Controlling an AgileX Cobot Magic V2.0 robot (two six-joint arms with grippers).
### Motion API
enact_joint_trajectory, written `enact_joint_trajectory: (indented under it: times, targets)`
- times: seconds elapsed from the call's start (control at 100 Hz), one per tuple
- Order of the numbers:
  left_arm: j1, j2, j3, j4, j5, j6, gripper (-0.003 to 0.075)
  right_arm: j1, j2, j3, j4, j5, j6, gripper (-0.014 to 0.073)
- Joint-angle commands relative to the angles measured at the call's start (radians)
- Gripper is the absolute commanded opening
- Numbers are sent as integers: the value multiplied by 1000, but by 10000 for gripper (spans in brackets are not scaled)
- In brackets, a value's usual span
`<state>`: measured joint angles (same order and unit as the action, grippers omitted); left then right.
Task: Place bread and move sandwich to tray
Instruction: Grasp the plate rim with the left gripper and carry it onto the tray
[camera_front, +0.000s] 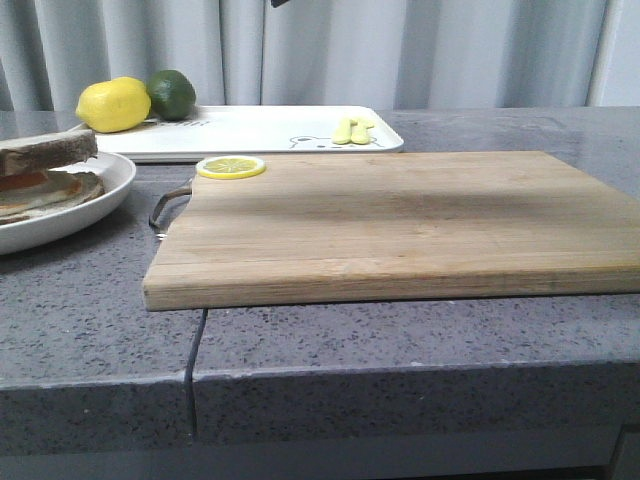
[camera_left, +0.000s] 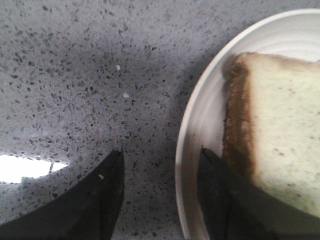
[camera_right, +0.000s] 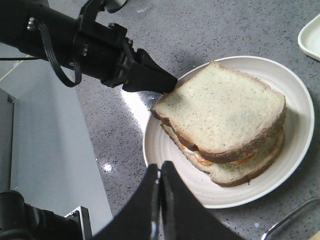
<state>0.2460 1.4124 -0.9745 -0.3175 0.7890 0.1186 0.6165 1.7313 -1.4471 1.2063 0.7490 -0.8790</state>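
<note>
Grey speckled stone (camera_front: 90, 330) forms the counter, with pale curtains hanging behind it. At the far left of the front view sits the sandwich (camera_front: 45, 178): thick white slices with dark brown crusts stacked on a shallow round white dish (camera_front: 95, 200), an orange filling showing between the layers. From the right wrist view the sandwich (camera_right: 225, 122) lies on the dish (camera_right: 300, 100) with its top slice, the bread (camera_right: 220, 107), resting askew on the stack and speckled with fine dark flecks; orange peeps out at the lower edge. Behind the dish in the front view a lemon (camera_front: 113, 104) and an avocado (camera_front: 172, 93) sit at the left end of the tray (camera_front: 250, 130), which carries a small bear drawing and a pale yellow object (camera_front: 353, 129) toward its right end. A lemon slice (camera_front: 231, 167) lies on the far left corner of the wooden cutting board (camera_front: 400, 225), whose metal handle (camera_front: 168, 207) points toward the dish; the board fills the middle and right of the counter, between the camera and the tray. The left gripper (camera_left: 160, 200) has its fingers spread apart, one over bare stone, the other over the dish rim (camera_left: 187, 150), just beside the crust of the bread (camera_left: 280, 130); whether it touches the crust I cannot tell. The right gripper (camera_right: 161, 200) has its fingers pressed together on nothing, hovering over the near rim of the dish, close to the sandwich but apart from it.
</note>
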Motion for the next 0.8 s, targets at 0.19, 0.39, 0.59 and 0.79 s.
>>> enact_joint_trajectory:
  times: [0.19,0.39,0.59,0.79]
  targets:
    - [2,28,-33,-24,-40,0,271,-7,-58,-30,50,4,-10,-60]
    - [2,28,-33,-44,-24,0,-4,-7,-58,-30,50,5,-10,-60]
    - [2,28,-35,-108,-3,1,-20,-7,-58,-30,50,5,-10,-60]
    - [2,28,-98,-265,5,8,-20,-7,-58,-30,50,24,-10,-60]
